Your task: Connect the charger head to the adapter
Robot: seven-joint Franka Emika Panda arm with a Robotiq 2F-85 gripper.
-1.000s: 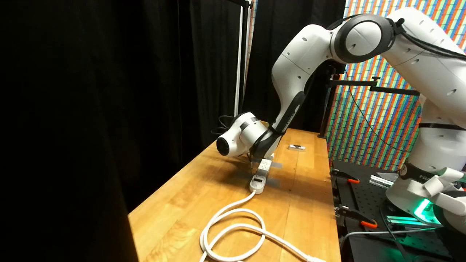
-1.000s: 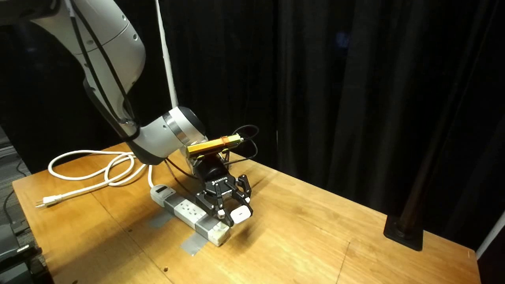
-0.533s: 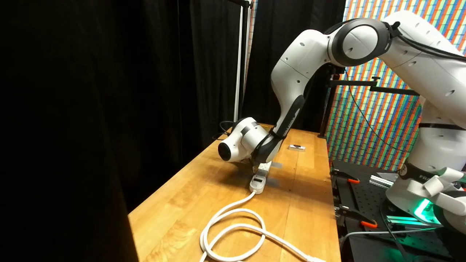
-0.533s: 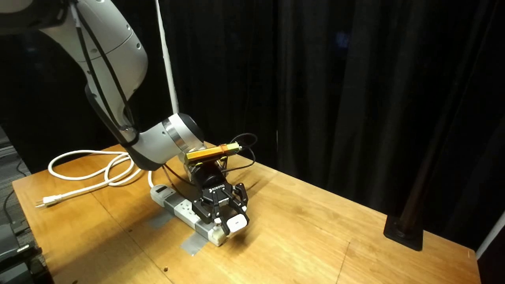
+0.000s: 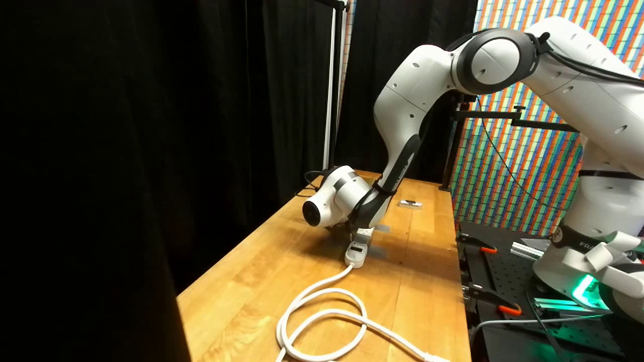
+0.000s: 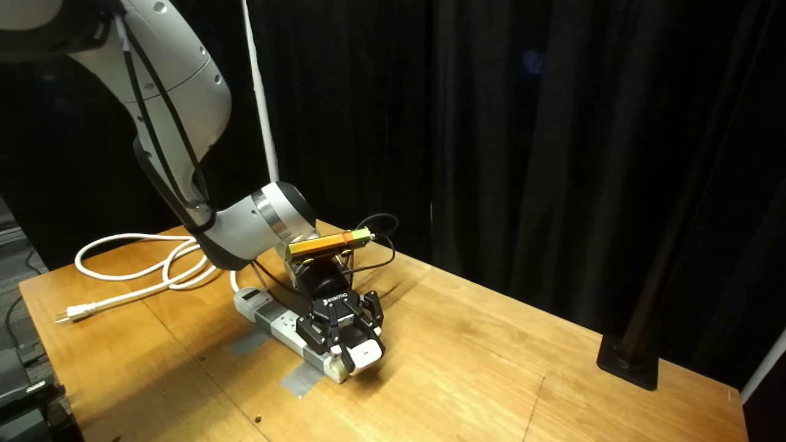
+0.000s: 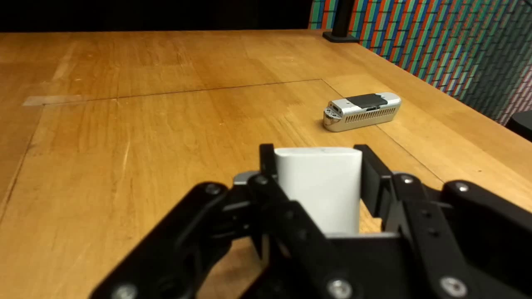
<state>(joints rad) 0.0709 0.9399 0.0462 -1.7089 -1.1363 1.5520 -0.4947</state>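
charger head [image 6: 366, 354] clamped by its sides in end effector [image 7: 318, 166], prob to keep its plug side free, nr uncabled end of adapter [image 6: 286, 329]; grey tape [image 6: 302, 379] straps that to table [image 6: 466, 344], i'd guess vs sliding.

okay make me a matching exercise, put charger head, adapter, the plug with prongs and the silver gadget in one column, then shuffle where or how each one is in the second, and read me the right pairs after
Column one
1. charger head
2. adapter
3. pronged plug
4. silver gadget

Column two
A. lying on the table beyond the jaws in the wrist view
B. at the loose end of the white cable
C. held between the jaws
D. crossed by strips of grey tape

Right pairs: 1-C, 2-D, 3-B, 4-A
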